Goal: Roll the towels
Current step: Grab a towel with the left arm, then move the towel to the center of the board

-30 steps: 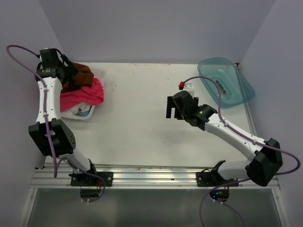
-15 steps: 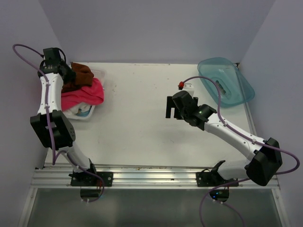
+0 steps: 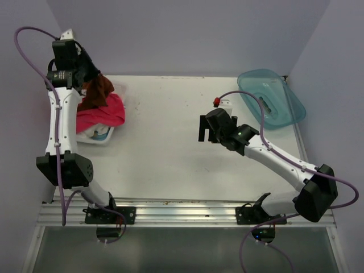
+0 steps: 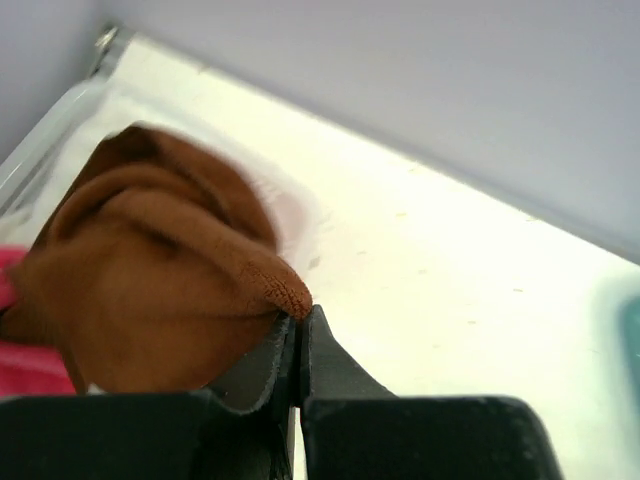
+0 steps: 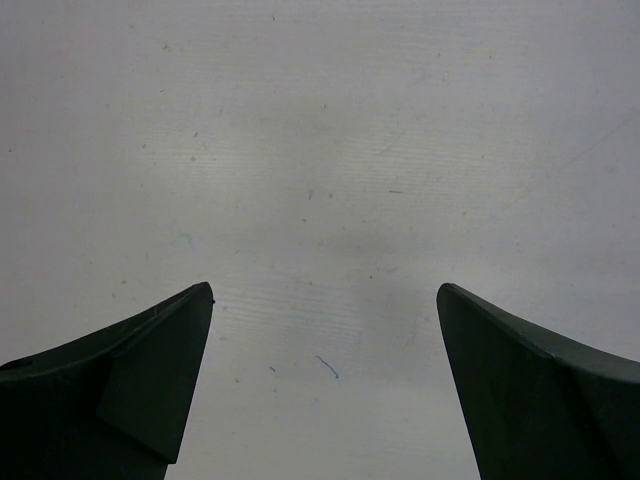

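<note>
Upper left of the frame: left gripper pinched tight on a corner of the rust-brown cloth towel, which hangs above the bright pink-red cloth towel; right gripper spread wide, empty, over the white bench

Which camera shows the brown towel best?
The left wrist view: the rust-brown towel fills much of its left side, a corner pinched in the shut left gripper. The top view shows it small, dangling over the pink towel. The right wrist view shows none of it, only the table.
</note>
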Available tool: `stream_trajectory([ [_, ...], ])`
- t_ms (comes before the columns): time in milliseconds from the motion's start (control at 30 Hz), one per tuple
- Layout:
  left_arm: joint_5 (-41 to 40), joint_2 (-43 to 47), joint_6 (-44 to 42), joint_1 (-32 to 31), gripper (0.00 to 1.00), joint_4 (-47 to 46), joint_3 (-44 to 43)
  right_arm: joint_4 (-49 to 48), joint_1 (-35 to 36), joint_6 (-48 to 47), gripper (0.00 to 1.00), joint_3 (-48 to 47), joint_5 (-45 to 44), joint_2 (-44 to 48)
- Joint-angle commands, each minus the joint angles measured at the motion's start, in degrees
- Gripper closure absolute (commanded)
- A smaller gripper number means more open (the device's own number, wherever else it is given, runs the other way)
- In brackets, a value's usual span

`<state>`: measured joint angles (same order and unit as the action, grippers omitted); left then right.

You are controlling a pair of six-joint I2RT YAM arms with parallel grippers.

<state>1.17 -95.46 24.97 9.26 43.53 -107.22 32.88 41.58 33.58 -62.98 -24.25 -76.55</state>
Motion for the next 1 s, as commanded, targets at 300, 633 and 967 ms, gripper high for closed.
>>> stream_trajectory([
  [300,23.1,13.6,0.2,-9.9,1.00,-7.9,-5.3,5.3,0.1,0.2,0.01,-5.5,-10.6,7.8],
  [633,21.2,15.3,5.9,-29.5,1.00,-17.7,12.9,7.7,-0.1,-0.7,0.01,-5.7,-18.1,14.2],
  [967,20.5,8.5,7.5,-43.4,1.00,-21.2,6.9,9.9,-0.1,1.2,0.02,-3.9,-23.0,21.2],
])
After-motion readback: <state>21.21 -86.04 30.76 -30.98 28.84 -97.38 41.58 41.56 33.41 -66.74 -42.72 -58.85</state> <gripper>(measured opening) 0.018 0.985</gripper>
